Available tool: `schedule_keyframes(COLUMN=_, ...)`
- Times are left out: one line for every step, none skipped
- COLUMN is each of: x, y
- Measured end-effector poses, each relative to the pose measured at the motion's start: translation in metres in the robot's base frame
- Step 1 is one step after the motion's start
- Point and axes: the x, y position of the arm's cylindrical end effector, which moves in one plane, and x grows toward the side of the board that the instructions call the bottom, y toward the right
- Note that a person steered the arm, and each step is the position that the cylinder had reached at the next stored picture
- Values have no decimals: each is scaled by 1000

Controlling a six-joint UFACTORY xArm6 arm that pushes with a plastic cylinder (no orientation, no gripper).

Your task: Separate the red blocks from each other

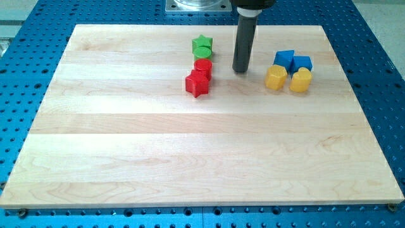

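Note:
A red star block lies near the board's upper middle. A red round block touches it just above and to the right. A green round block sits right above the red round block, and a green star block sits above that. All these form one slanted column. My tip rests on the board to the right of this column, level with the red round block, with a clear gap between them.
Two blue blocks and two yellow blocks cluster right of my tip. The wooden board lies on a blue perforated table.

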Motion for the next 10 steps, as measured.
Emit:
schedule_keyframes(x=-5, y=-48)
schedule_keyframes(x=16, y=-112)
schedule_keyframes(x=24, y=-91)
schedule_keyframes(x=25, y=-19)
schedule_keyframes(x=70, y=-40)
schedule_keyframes(x=73, y=-81)
schedule_keyframes(x=66, y=-85)
schedule_keyframes(x=66, y=-42)
schedule_keyframes(x=69, y=-43)
schedule_keyframes(x=76, y=-48)
